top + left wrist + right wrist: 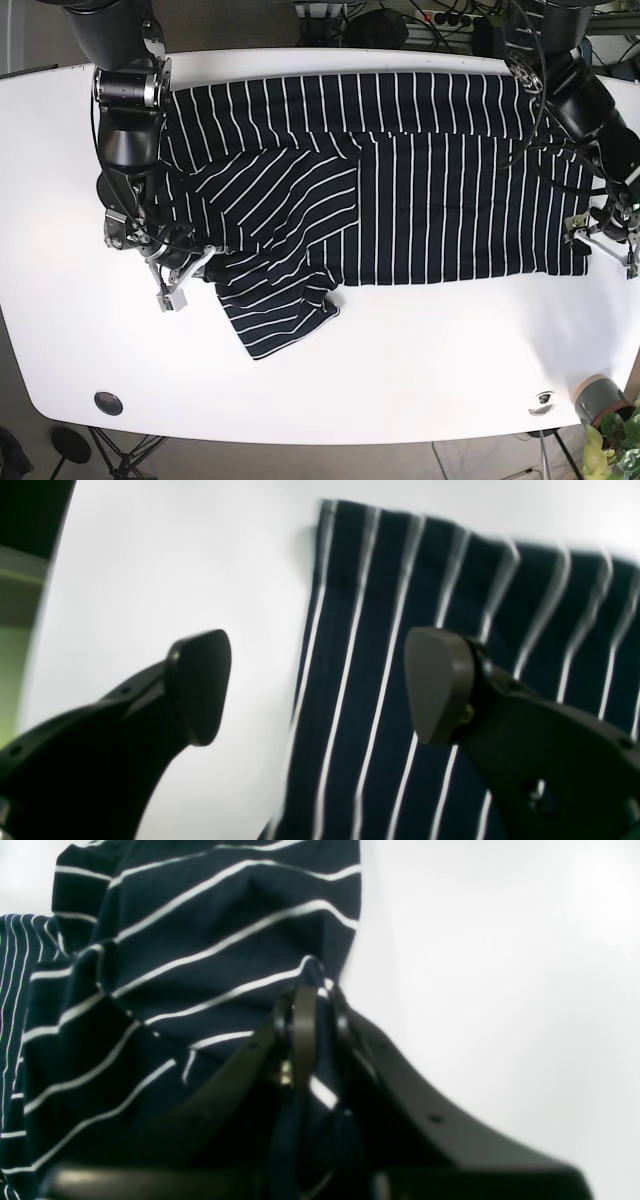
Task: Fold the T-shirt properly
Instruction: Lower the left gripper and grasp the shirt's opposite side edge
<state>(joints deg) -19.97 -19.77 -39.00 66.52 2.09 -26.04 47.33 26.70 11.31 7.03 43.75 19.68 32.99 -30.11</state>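
T-shirt (420, 180) lies spread across the white worktop (420, 390), navy w/ thin white stripes, most of the body flat. One side is already turned over the middle, stripes running diagonal there, w/ a sleeve-like flap (275, 315) hanging toward the front edge.

Right claw (312, 1015) is clenched on a bunch of that turned-over fabric: wrist view shows cloth pinched between the two pads and draping up and away from them. Probably held so the flap can be carried further across and laid square; it's rumpled now, not aligned w/ the body.

Left claw (317, 685) is released, pads wide apart, nothing between. It hangs right over the shirt's opposite edge, one pad above bare worktop, the other above stripes — straddling the hem line, which reads as lining up for a pinch there, or just letting go; can't tell which.

Judgement: early-to-mid fold, one side in progress, other side still flat. Risk: the bunched grip drags lower layers and skews the fold.

Bottom corner of base view: small potted plant (610, 435), well apart from the shirt.
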